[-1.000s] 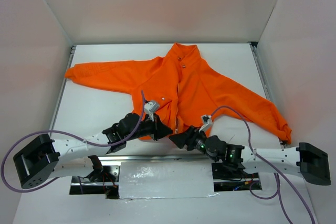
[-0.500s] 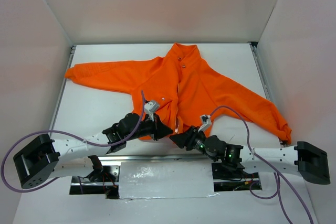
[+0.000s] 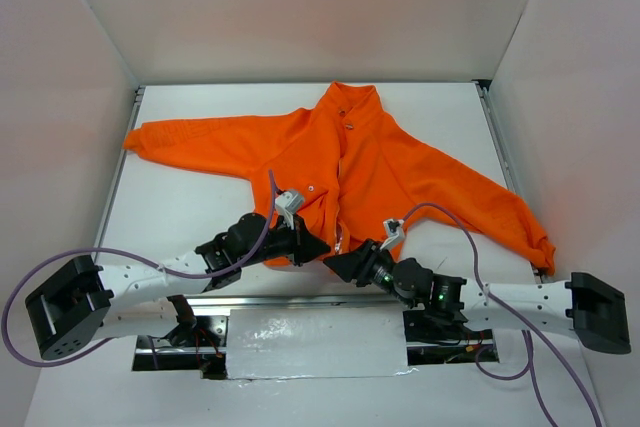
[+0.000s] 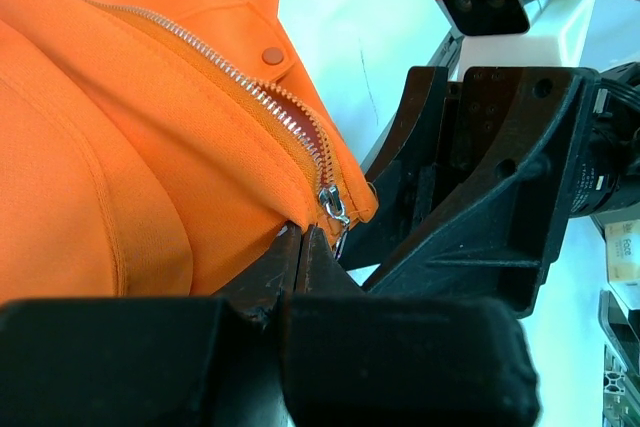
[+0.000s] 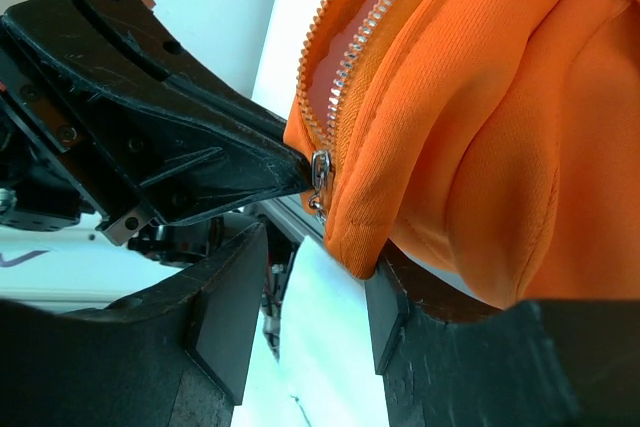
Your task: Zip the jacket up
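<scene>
1. Progress is at the very start. The jacket (image 3: 400, 172) is unzipped along nearly its whole front. The slider (image 4: 330, 202) sits at the bottom end of the zipper (image 4: 225, 67), right at the hem (image 5: 350, 237), and the two rows of teeth spread apart above it.
2. The bottom ends appear to be joined in the slider, so the threading looks done. This is a judgement from the wrist views only.
3. What is left is the main job: drawing the slider from the 6 o'clock end of the front up to the collar (image 3: 352, 99) at 12 o'clock.
4. The jacket lies flat in the middle of the table (image 3: 180, 212), hem toward 6 o'clock. One sleeve (image 3: 200, 137) reaches to 10 o'clock and the other (image 3: 490, 207) to 4 o'clock.
5. The left gripper (image 4: 302, 237) comes in from 8 o'clock. Its jaws are pressed together and seem to pinch the hem's edge just under the slider.
6. The right gripper (image 5: 310, 277) comes in from 4 o'clock. Its jaws stand part-way apart around the hem corner beside the slider, and one finger (image 5: 390, 312) touches the cloth. It clamps nothing, and the slider's pull tab is not yet between its fingers.
7. No box, bin or tray is in view. The only holder is a pocket, marked by its snap (image 4: 272, 54), and what it holds, if anything, cannot be seen.
</scene>
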